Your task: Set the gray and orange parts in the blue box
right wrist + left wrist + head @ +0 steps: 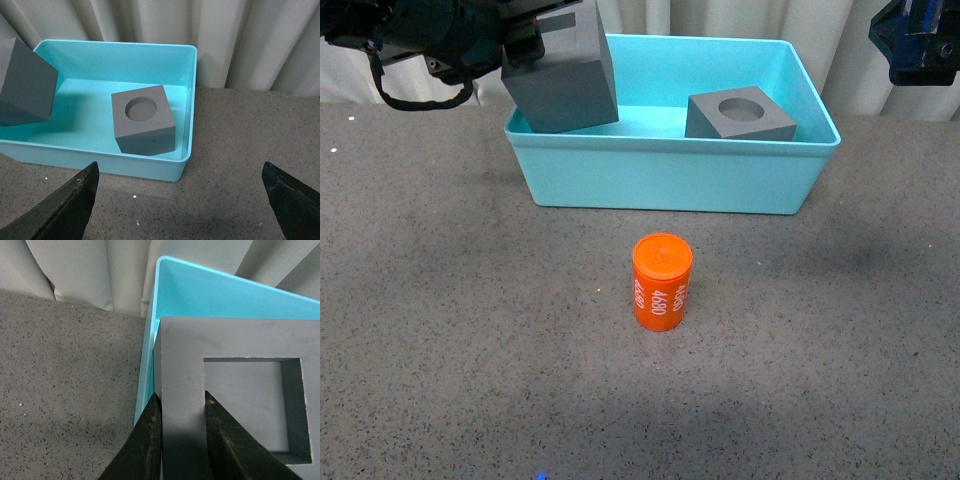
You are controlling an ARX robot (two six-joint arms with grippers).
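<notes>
The left claw (181,400) pinches one wall of the square-recess cube (560,80). One black finger (147,440) lies on the cube's outer face and the other sits inside the recess, the pair closed tight on the wall between them. The cube hangs tilted over the left end of the blue box (670,175), its lower part dipping behind the front rim. Whether it touches the box floor cannot be told. In the front view the left arm reaches in from the upper left, black and cabled, with the cube below its tip. In the left wrist view the box's corner lies just beside the cube's edge.

The round-recess cube (740,115) rests inside the box, in its right half, recess up, near the front wall. It is well apart from the held cube.

The orange cylinder (662,283), marked "4680" in white, stands upright on the speckled gray table (470,350). It sits in front of the box, near its middle, and neither claw touches it.

The right claw (179,167) is held high at the right. Its dark fingers are spread wide and grip nothing, and its camera looks down on the right end of the box and the cube there. A pale curtain (720,15) hangs behind the table.
</notes>
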